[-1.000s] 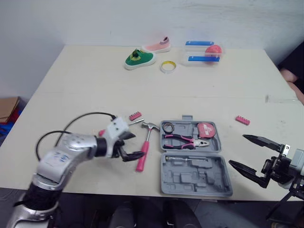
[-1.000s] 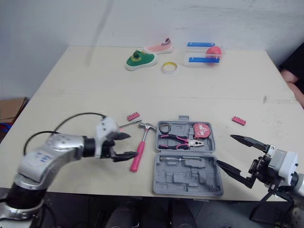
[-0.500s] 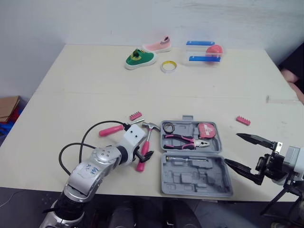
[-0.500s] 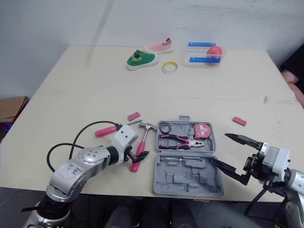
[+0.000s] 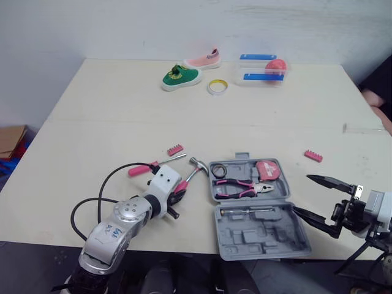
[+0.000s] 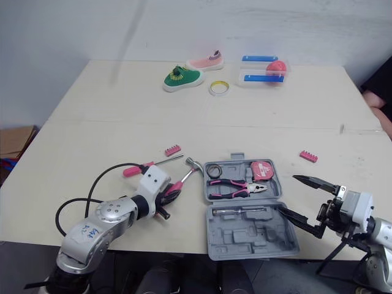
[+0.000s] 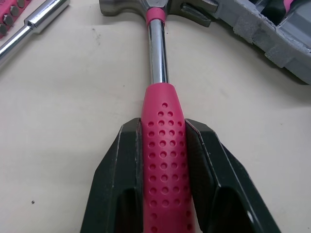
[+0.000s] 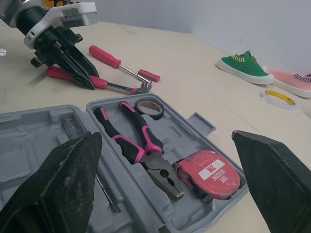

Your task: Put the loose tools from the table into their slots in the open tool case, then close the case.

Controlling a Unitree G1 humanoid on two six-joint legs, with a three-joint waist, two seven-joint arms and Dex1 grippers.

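The pink handle of the hammer (image 7: 156,73) is clamped between the closed fingers (image 7: 127,165) of the left gripper (image 5: 177,195), low over the surface (image 5: 110,116), with the steel head just beside the left far corner of the open tool case (image 5: 263,229). The right gripper (image 5: 301,193) is held at the case's right side with its fingers spread wide and nothing between them. In the case's far half, pink-handled pliers (image 5: 239,187), a dark ring of tape (image 5: 220,168) and a pink tape measure (image 8: 209,171) are seated; "2M" can be read on the tape measure's label. A pink-handled screwdriver (image 5: 142,169) and a pink bit strip (image 5: 176,149) are left loose beyond the hammer, and a second bit strip (image 5: 313,155) is seen right of the case.
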